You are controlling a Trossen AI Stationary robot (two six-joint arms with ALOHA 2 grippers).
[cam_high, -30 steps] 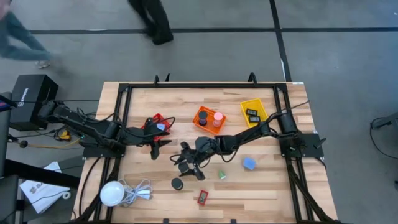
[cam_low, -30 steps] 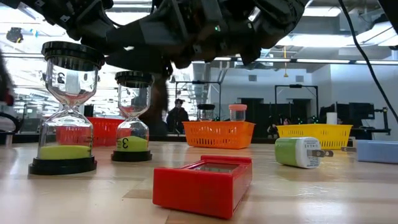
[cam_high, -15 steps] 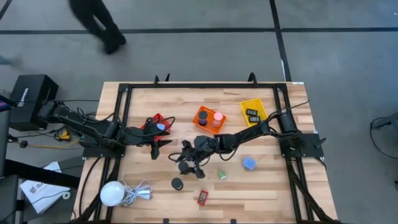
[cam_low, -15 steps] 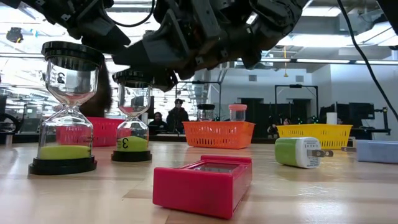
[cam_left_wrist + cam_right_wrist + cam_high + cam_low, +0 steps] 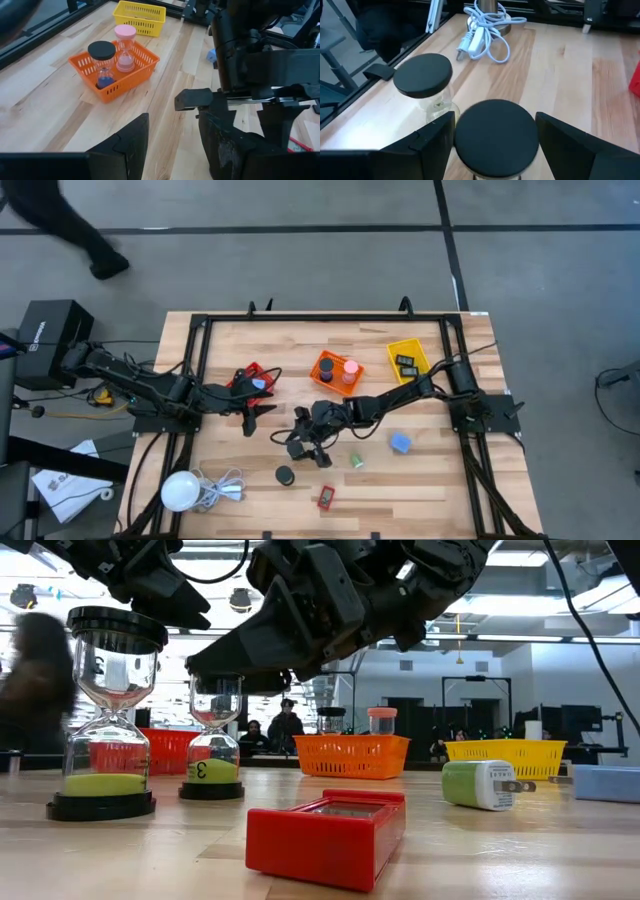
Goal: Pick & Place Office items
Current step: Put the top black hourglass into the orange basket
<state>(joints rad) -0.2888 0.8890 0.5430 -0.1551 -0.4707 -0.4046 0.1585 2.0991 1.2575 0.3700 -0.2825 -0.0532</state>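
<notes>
The right hand (image 5: 492, 131) is spread wide astride an upright black-capped hourglass (image 5: 495, 131), long axis vertical, mid-worktop (image 5: 430, 480); contact apparently not made. The left hand (image 5: 249, 420) is held part-open, empty, beside the red basket (image 5: 247, 371).

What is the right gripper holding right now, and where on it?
Nothing yet. The right gripper has its jaws open on either side of the nearer sand timer's black cap, not closed on it. The left gripper holds nothing.
</notes>
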